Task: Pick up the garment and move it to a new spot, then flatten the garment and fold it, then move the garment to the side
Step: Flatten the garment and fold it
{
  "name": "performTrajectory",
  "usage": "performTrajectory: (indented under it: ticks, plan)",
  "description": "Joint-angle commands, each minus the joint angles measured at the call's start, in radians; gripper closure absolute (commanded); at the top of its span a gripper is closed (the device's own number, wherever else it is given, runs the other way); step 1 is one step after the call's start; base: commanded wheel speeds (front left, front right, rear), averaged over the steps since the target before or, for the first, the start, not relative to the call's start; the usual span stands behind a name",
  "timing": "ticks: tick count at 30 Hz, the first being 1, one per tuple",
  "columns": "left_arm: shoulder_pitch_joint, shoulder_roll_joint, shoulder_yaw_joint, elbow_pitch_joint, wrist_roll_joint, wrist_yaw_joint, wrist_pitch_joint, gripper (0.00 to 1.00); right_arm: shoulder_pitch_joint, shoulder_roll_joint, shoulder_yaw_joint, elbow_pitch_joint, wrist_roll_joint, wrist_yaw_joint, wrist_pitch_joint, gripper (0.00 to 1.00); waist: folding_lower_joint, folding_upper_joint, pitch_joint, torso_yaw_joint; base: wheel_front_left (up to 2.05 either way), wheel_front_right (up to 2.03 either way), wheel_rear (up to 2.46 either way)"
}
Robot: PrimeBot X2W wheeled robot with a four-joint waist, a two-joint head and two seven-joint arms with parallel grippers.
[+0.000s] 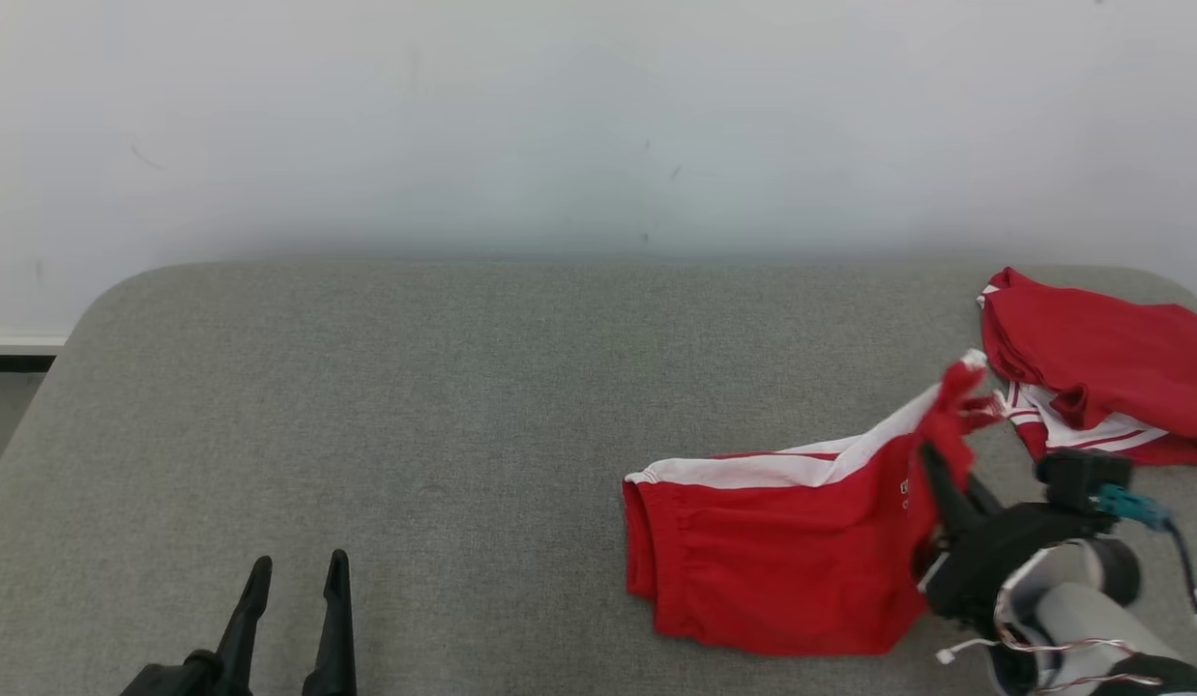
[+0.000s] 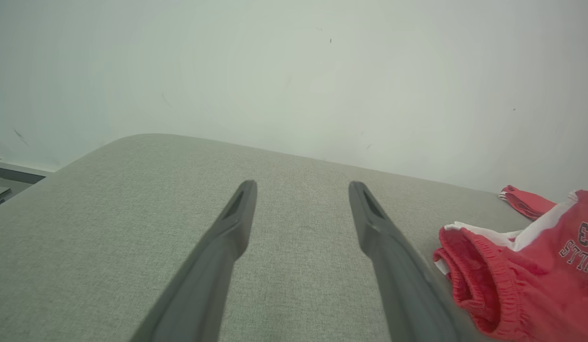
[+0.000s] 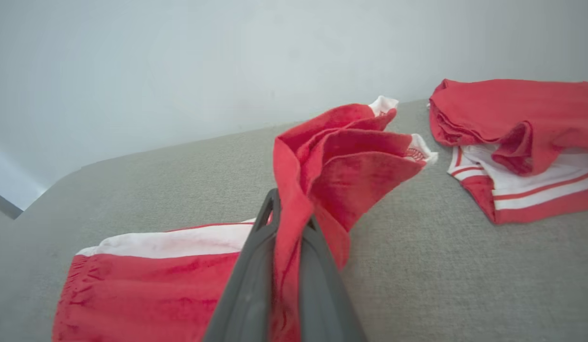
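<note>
The garment (image 1: 782,541) is a pair of red shorts with a white side stripe, lying on the grey table (image 1: 415,406) right of centre. My right gripper (image 1: 932,459) is shut on its right end, and that cloth stands bunched up above the fingers (image 3: 256,266). The elastic waistband (image 2: 469,280) faces left, and dark printed letters show on the leg in the left wrist view. My left gripper (image 1: 294,580) is open near the front edge at the lower left, holding nothing, well apart from the garment (image 2: 536,275).
A second red garment with white stripes (image 1: 1101,372) lies folded at the table's far right (image 3: 517,137), close to the held end. A white wall rises behind the table. The table's left half is bare grey cloth.
</note>
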Motion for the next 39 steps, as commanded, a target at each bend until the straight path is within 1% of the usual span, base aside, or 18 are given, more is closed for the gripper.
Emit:
performTrajectory:
  ticks: [1, 6, 9, 10, 13, 17, 18, 19, 20, 24, 27, 32, 33, 34, 36, 39]
  plan:
    - [0.01, -0.001, 0.003, 0.003, 0.0, -0.001, 0.0, 0.0, -0.001, 0.017, 0.012, -0.024, -0.008, -0.002, -0.006, 1.0, 0.0001, 0.0, -0.004, 0.0, 0.0, 0.0, 0.0]
    - [0.01, 0.0, -0.011, 0.007, -0.009, 0.0, 0.0, 0.0, 0.033, 0.07, 0.078, -0.112, -0.045, -0.002, -0.012, 1.0, 0.0001, 0.0, -0.006, 0.02, 0.0, 0.0, 0.0]
    - [0.002, -0.001, -0.017, 0.011, -0.014, 0.001, 0.0, 0.0, 0.057, 0.108, 0.11, -0.144, -0.068, -0.002, -0.016, 1.0, 0.0001, 0.0, -0.004, 0.043, 0.0, 0.0, 0.0]
    - [-0.003, -0.001, -0.023, 0.014, -0.018, 0.003, 0.0, 0.0, 0.079, 0.132, 0.133, -0.151, -0.091, -0.002, -0.016, 1.0, 0.0001, 0.0, -0.002, 0.058, 0.0, 0.0, 0.0]
    - [-0.014, -0.001, -0.033, 0.018, -0.03, 0.008, 0.0, 0.0, 0.108, 0.167, 0.142, -0.138, -0.108, -0.002, -0.02, 1.0, 0.0001, 0.0, 0.003, 0.081, 0.0, 0.0, 0.0]
    - [-0.017, -0.001, -0.034, 0.024, -0.033, 0.01, 0.0, 0.0, 0.134, 0.216, 0.141, -0.117, -0.118, -0.002, -0.023, 1.0, 0.0001, 0.0, 0.007, 0.09, 0.0, 0.0, 0.0]
    - [-0.016, -0.001, -0.035, 0.024, -0.034, 0.011, 0.0, 0.0, 0.134, 0.218, 0.14, -0.12, -0.125, -0.002, -0.025, 0.9, 0.0001, 0.0, 0.007, 0.09, 0.0, 0.0, 0.0]
    - [-0.015, -0.001, -0.034, 0.024, -0.034, 0.012, 0.0, 0.0, 0.133, 0.218, 0.141, -0.124, -0.136, -0.002, -0.026, 0.12, 0.0001, 0.0, 0.008, 0.089, 0.0, 0.0, 0.0]
    - [-0.013, -0.001, -0.029, 0.024, -0.034, 0.012, 0.0, 0.0, 0.131, 0.214, 0.139, -0.127, -0.146, -0.002, -0.027, 0.0, 0.0001, 0.0, 0.009, 0.085, 0.0, 0.0, 0.0]
    - [-0.006, -0.001, -0.02, 0.021, -0.035, 0.013, 0.0, 0.0, 0.128, 0.174, 0.061, -0.198, -0.173, -0.002, -0.026, 0.0, 0.0001, 0.0, 0.009, 0.071, 0.0, 0.0, 0.0]
    - [-0.005, -0.001, -0.02, 0.02, -0.031, 0.013, 0.0, 0.0, 0.164, 0.134, -0.036, -0.262, -0.202, -0.002, -0.025, 0.0, 0.0001, 0.0, 0.008, 0.064, 0.0, 0.0, 0.0]
    - [-0.011, -0.001, -0.025, 0.017, -0.032, 0.013, 0.0, 0.0, 0.222, 0.093, -0.189, -0.294, -0.268, -0.002, -0.025, 0.01, 0.0001, 0.0, 0.012, 0.065, 0.0, 0.0, 0.0]
    - [-0.014, -0.001, -0.026, 0.017, -0.031, 0.012, 0.0, 0.0, 0.234, 0.091, -0.211, -0.293, -0.284, -0.002, -0.025, 0.67, 0.0001, 0.0, 0.014, 0.067, 0.0, 0.0, 0.0]
    - [-0.017, -0.001, -0.029, 0.017, -0.029, 0.011, 0.0, 0.0, 0.247, 0.091, -0.233, -0.286, -0.295, -0.002, -0.025, 1.0, 0.0001, 0.0, 0.017, 0.07, 0.0, 0.0, 0.0]
    - [-0.02, -0.001, -0.031, 0.019, -0.028, 0.01, 0.0, 0.0, 0.256, 0.095, -0.251, -0.281, -0.305, -0.002, -0.025, 1.0, 0.0001, 0.0, 0.019, 0.074, 0.0, 0.0, 0.0]
    - [-0.025, -0.001, -0.035, 0.021, -0.022, 0.009, 0.0, 0.0, 0.269, 0.12, -0.285, -0.26, -0.339, -0.002, -0.025, 1.0, 0.0001, 0.0, 0.028, 0.087, 0.0, 0.0, 0.0]
